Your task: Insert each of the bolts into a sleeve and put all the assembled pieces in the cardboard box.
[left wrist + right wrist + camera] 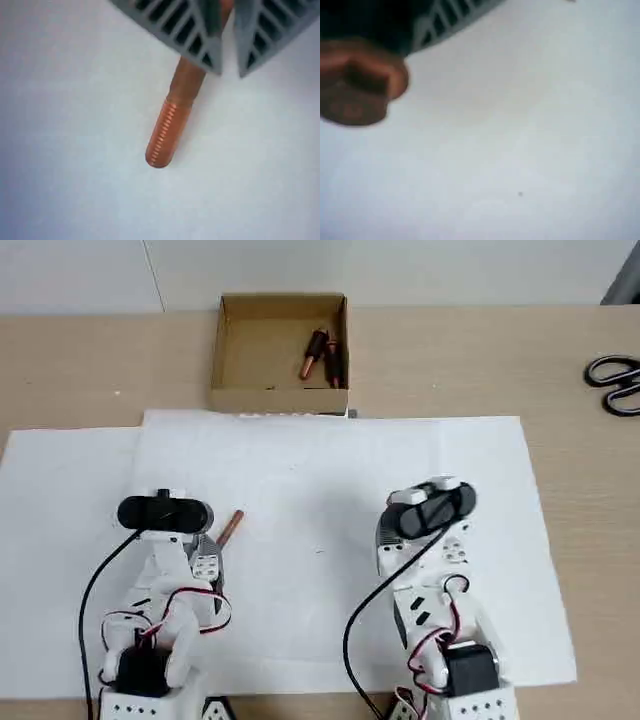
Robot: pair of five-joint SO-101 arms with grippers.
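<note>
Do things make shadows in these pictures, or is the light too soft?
High view: soft, even light, only faint shadows on the white paper; the cardboard box is a little shaded inside. Left wrist view: the bolt in the left gripper casts a pale, soft-edged shadow on the paper.

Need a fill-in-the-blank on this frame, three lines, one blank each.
1. The left gripper is shut on a copper ____.
2. The assembled pieces lie inside the cardboard ____.
3. The scissors lie on the table, off the white ____.
Missing words: bolt; box; paper.
</note>
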